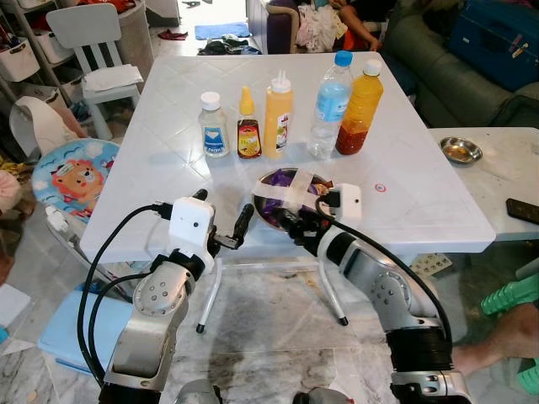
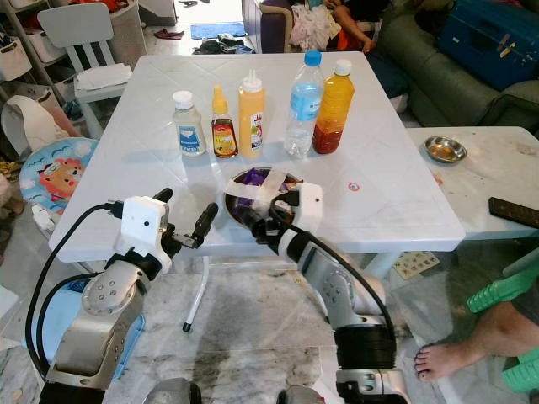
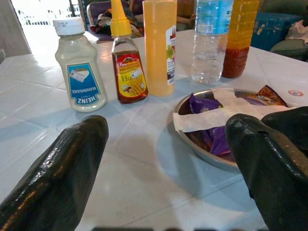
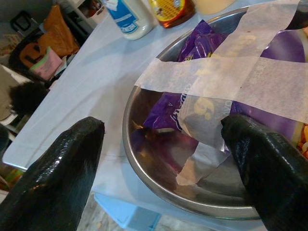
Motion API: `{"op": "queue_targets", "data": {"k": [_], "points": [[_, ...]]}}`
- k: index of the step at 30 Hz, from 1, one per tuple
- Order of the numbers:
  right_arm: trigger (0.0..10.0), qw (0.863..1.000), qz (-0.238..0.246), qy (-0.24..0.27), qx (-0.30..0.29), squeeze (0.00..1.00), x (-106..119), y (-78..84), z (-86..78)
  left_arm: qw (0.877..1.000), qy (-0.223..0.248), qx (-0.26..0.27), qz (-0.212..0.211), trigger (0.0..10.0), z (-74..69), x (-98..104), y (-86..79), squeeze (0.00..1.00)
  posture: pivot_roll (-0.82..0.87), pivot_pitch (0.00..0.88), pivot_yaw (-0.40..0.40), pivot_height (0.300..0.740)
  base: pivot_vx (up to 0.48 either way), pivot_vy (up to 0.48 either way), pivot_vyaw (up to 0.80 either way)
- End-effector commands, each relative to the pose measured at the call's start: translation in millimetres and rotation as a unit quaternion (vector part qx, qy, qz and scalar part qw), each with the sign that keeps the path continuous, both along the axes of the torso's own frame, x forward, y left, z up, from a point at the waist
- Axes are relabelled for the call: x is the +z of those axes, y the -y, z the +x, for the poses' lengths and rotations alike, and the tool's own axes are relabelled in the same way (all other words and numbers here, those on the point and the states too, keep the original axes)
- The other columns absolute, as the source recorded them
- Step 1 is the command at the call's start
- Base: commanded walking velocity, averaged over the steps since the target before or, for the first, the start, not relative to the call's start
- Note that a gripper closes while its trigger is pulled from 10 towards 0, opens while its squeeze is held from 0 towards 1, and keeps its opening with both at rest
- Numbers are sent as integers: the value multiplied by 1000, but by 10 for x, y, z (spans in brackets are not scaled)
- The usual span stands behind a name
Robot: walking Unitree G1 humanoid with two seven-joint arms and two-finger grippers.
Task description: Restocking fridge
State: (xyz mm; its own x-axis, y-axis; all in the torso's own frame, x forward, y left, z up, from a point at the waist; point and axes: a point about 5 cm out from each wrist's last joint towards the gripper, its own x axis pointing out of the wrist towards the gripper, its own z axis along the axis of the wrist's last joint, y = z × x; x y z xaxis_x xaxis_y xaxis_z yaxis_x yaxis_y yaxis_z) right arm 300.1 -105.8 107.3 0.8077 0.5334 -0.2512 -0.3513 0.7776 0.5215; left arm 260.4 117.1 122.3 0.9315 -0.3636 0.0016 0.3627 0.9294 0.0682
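both hands are at the near edge of the white bench point(image 1: 168, 168). right hand point(image 1: 290, 220) reaches over the rim of the steel bowl point(image 4: 144, 168); its two black fingers are spread wide, one finger outside the bowl over the bench and the other over the inside, and they do not close on anything yet. left hand point(image 1: 226, 231) hovers just beside the bowl on the robot's left side, fingers also wide apart and holding nothing.

on progress, i judge that the restocking is only at its beginning. no fridge can be seen, and all the goods stand on the bench. from largest to smallest: the bowl, near the front edge, holds purple snack packets point(image 4: 192, 106) under crossed strips of white tape point(image 4: 226, 82). behind it a row stands upright: the water bottle point(image 1: 329, 105) with blue cap, the orange sauce bottle point(image 1: 360, 108) just beside it, the yellow squeeze bottle point(image 1: 278, 116), the mayonnaise jar point(image 1: 214, 124) and the small honey bottle point(image 1: 248, 126).

it seems the bowl is the first thing to take. what is left, as far as i can tell, is almost everything: to grip the bowl, to carry it to the fridge, and then to bring the five bottles too. the bowl is shallow and its rim is thin, so i think the grip needs care.
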Motion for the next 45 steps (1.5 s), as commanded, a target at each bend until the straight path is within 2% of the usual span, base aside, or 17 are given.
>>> {"op": "queue_targets", "data": {"k": [1, 4, 8, 9, 15, 23, 28, 31, 35, 42, 45], "points": [[10000, 999, -16, 3, -27, 0, 17, 114, 54, 1000, 8, -7, 7, 10000, 2, 38, 9, 0, 61, 0, 9, 740, 0, 0, 0], [10000, 999, -20, 6, -34, 0, 26, 153, 78, 1000, 8, -7, 8, 10000, 2, 39, 6, 0, 63, 0, 10, 740, 0, 0, 0], [10000, 998, -37, 17, -55, 0, 67, 299, 158, 1000, 7, -7, 11, 10000, 1, 37, 0, 0, 66, 0, 12, 740, 0, 0, 0], [10000, 996, -51, 23, -63, 0, 75, 366, 183, 1000, 7, -7, 12, 10000, -2, 35, -2, 0, 67, 0, 13, 740, 0, 0, 0], [10000, 992, -86, 46, -83, 0, 108, 496, 236, 1000, 7, -9, 15, 10000, 4, 37, -4, 0, 67, 0, 20, 740, 0, 0, 0], [10000, 978, -122, 118, -121, 0, 278, 400, 250, 1000, 11, -8, 9, 10000, 28, 65, -15, 0, 61, 0, 15, 740, 0, 0, 0], [10000, 968, -128, 123, -178, 0, 290, 389, 196, 1000, 7, -12, -3, 10000, 34, 74, -17, 0, 59, 0, 6, 740, 0, 0, 0], [10000, 956, -125, 129, -230, 0, 295, 425, 143, 1000, 0, -13, -11, 10000, 43, 65, -15, 0, 54, 0, 0, 740, 0, 0, 0], [10000, 949, -140, 129, -252, 0, 295, 458, 110, 1000, -6, -7, -20, 10000, 62, 48, -29, 0, 45, 0, -5, 740, 0, 0, 0], [10000, 938, -146, 130, -287, 0, 340, 517, 100, 999, -9, -9, -29, 10000, 61, 40, 6, 0, 29, 0, -12, 740, 0, 0, -788], [10000, 938, -136, 116, -296, 0, 327, 510, 89, 999, -8, -16, -30, 10000, 51, 36, 30, 0, 25, 0, -13, 740, 0, 0, -785]]}}
